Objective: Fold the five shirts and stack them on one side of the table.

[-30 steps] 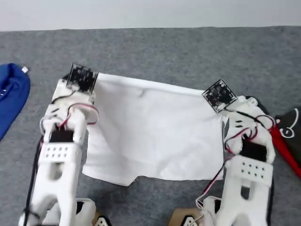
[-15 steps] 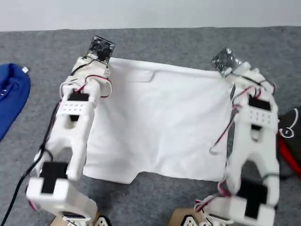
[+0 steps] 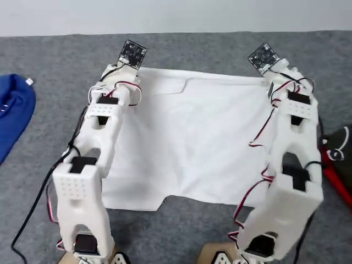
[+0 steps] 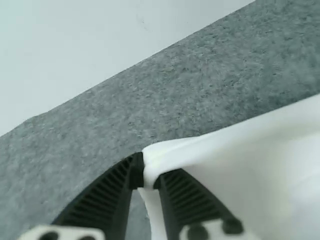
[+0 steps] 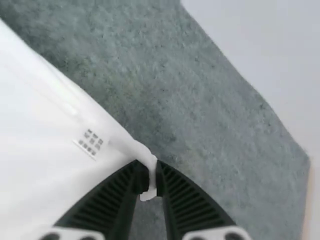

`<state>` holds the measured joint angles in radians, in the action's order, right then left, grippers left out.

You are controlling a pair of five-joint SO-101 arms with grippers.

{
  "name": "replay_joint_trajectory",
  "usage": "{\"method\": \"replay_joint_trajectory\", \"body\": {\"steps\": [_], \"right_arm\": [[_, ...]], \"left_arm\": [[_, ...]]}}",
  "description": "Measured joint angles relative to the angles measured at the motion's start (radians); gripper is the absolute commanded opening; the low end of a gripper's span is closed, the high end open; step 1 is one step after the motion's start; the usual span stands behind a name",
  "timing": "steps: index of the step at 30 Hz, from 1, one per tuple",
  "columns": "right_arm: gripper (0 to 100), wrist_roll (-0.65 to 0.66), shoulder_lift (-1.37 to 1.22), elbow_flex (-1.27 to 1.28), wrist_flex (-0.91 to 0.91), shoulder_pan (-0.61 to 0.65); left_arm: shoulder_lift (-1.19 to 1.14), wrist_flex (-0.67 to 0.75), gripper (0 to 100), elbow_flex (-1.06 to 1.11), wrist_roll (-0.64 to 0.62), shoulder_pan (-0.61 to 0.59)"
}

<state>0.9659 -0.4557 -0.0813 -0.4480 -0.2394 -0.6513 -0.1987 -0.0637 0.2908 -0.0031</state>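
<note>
A white shirt (image 3: 190,137) lies spread over the middle of the grey table, its far edge stretched between the two arms. My left gripper (image 4: 143,176) is shut on the shirt's far left corner (image 4: 165,150), and in the high view it sits at the far left (image 3: 127,69). My right gripper (image 5: 148,177) is shut on the far right corner (image 5: 142,155), near a small label (image 5: 90,141); from above it is at the far right (image 3: 268,70). A blue shirt (image 3: 12,113) lies bunched at the left edge.
A black and red object (image 3: 335,159) lies at the right edge beside the right arm. Bare grey felt (image 3: 192,52) runs beyond the shirt to the table's far edge and a pale wall. Both arm bases (image 3: 165,253) stand at the near edge.
Both arms have stretched away from the near edge, carrying the shirt's corners toward the far side. The white shirt's far edge now lies farther back and flatter.
</note>
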Motion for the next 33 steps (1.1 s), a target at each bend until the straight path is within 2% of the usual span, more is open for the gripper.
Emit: {"method": "replay_joint_trajectory", "body": {"steps": [7, 13, 15, 24, 33], "right_arm": [[1.0, 0.0, -0.124, -0.106, 0.0, 0.0], [1.0, 0.0, -0.144, -0.133, -0.032, 0.002], [1.0, 0.0, -0.144, -0.158, -0.103, 0.006], [1.0, 0.0, -0.144, -0.368, -0.583, 0.028], [1.0, 0.002, -0.144, -0.577, -1.007, 0.071]], "left_arm": [[-0.189, -0.104, 0, -0.236, 0.002, 0.0], [-0.259, -0.351, 0, -0.489, 0.003, 0.0], [-0.262, -0.474, 0, -0.574, 0.018, 0.005], [-0.273, -1.042, 0, -0.835, 0.247, 0.032], [-0.273, -1.384, 0, -0.942, 0.428, 0.032]]}}
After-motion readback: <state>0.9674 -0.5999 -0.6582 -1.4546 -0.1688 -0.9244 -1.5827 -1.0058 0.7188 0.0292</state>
